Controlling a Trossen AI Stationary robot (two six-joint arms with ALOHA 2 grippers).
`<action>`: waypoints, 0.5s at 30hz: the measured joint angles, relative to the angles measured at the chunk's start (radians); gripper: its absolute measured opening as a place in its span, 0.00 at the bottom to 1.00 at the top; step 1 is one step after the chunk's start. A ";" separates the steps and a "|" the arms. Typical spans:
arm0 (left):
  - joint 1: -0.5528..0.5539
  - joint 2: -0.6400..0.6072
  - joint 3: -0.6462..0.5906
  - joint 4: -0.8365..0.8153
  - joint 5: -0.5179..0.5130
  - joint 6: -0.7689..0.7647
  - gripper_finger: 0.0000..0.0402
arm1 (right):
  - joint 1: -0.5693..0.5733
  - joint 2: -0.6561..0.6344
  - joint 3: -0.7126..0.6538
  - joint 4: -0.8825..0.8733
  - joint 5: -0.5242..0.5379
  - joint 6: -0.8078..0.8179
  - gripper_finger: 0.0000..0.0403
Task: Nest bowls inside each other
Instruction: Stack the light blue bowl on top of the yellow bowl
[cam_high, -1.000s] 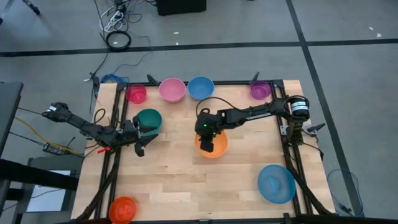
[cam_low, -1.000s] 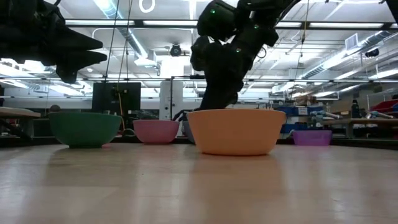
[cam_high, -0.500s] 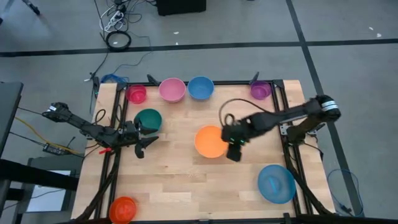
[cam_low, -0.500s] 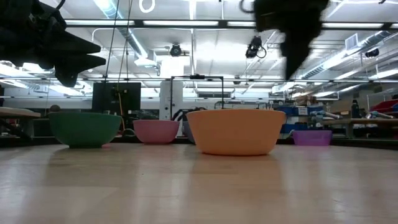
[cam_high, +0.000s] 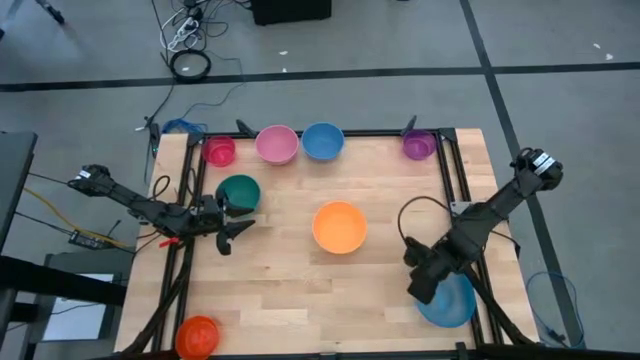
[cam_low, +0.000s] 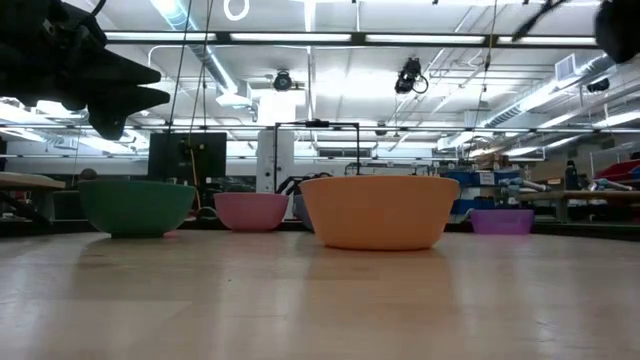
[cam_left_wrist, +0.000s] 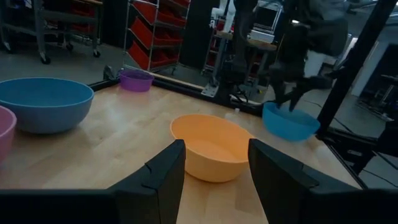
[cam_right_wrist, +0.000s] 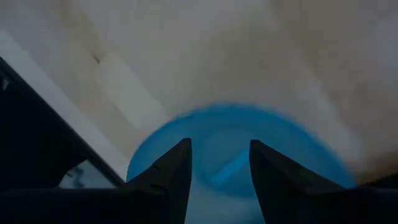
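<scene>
An orange bowl (cam_high: 340, 227) stands upright at the table's middle and also shows in the low view (cam_low: 380, 210). A large blue bowl (cam_high: 450, 300) sits at the near right corner. My right gripper (cam_high: 422, 287) hovers above this bowl's left rim, pointing down, open and touching nothing; in its wrist view (cam_right_wrist: 219, 168) the blue bowl (cam_right_wrist: 236, 149) lies below the fingers. My left gripper (cam_high: 243, 217) waits open and level by the dark green bowl (cam_high: 238, 190), facing the orange bowl (cam_left_wrist: 211, 146).
Along the far edge stand a magenta bowl (cam_high: 219, 151), a pink bowl (cam_high: 277, 144), a smaller blue bowl (cam_high: 323, 141) and a purple bowl (cam_high: 419, 145). A red-orange bowl (cam_high: 198, 336) sits at the near left corner. Bare wood lies between the orange bowl and the near edge.
My right gripper has left the orange bowl, swung toward the table's right and near edges, turned about, and now hangs over the large blue bowl. The orange bowl stays on the table where it was.
</scene>
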 joint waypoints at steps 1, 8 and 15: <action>0.000 0.000 0.000 0.005 0.000 0.003 0.46 | 0.012 0.000 -0.020 0.042 -0.012 0.022 0.37; 0.000 0.000 0.000 0.018 0.001 0.008 0.46 | 0.060 0.000 -0.085 0.224 0.007 0.123 0.37; 0.000 0.000 0.000 0.023 -0.003 0.012 0.46 | 0.060 0.001 -0.100 0.271 0.009 0.166 0.37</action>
